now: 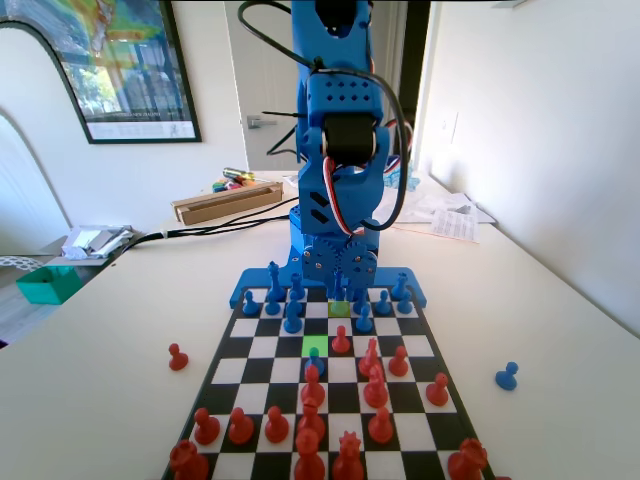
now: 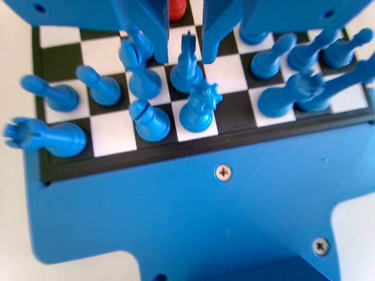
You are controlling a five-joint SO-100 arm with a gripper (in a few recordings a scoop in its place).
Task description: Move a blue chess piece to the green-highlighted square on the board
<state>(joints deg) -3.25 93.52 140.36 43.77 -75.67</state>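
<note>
Claw [image 2: 185, 44] mostly shut, empty, low over the board's [image 1: 420, 340] far rows. Blue chess piece [image 1: 316, 365] stands nearer mid-board, touching the green-highlighted square's [image 1: 315, 345] near edge.

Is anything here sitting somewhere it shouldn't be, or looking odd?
Yes: in the fixed view two pawns stand off the board on the bare table, a red pawn to its left and a blue pawn to its right. Nothing looks toppled or broken.

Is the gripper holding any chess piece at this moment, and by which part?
Nothing is held. The gripper hangs mostly shut above the blue back rows, with a blue piece standing between its jaws.
</note>
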